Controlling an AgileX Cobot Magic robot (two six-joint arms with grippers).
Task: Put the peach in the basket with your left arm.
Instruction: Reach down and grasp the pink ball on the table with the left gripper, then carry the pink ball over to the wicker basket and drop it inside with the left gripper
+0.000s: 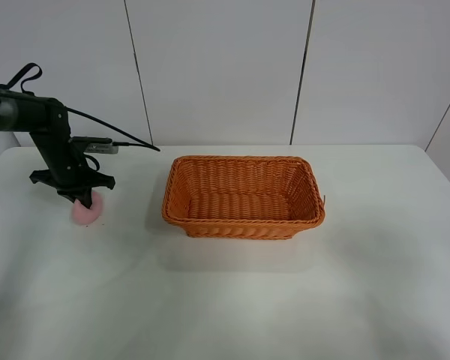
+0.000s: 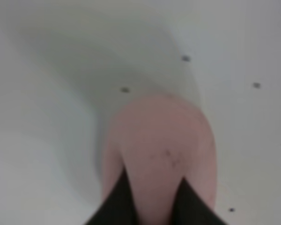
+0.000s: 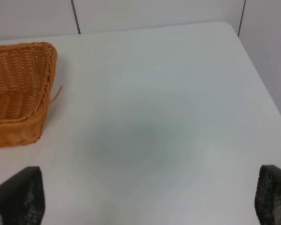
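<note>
The pale pink peach (image 1: 87, 213) sits on the white table at the far left. My left gripper (image 1: 81, 196) is down on top of it. In the left wrist view the peach (image 2: 159, 140) fills the middle, and the left gripper (image 2: 154, 192) has its two black fingertips (image 2: 118, 201) close together, pressed into the near side of the fruit. The orange wicker basket (image 1: 244, 160) stands empty at the table's middle, to the right of the peach. My right gripper (image 3: 145, 192) is open and empty, held well back from the basket and facing bare table.
The white table (image 1: 232, 300) ends at a white panelled wall behind. Black cables (image 1: 112, 131) trail from the left arm towards the basket's far left corner. The table's right edge (image 3: 264, 89) shows in the right wrist view.
</note>
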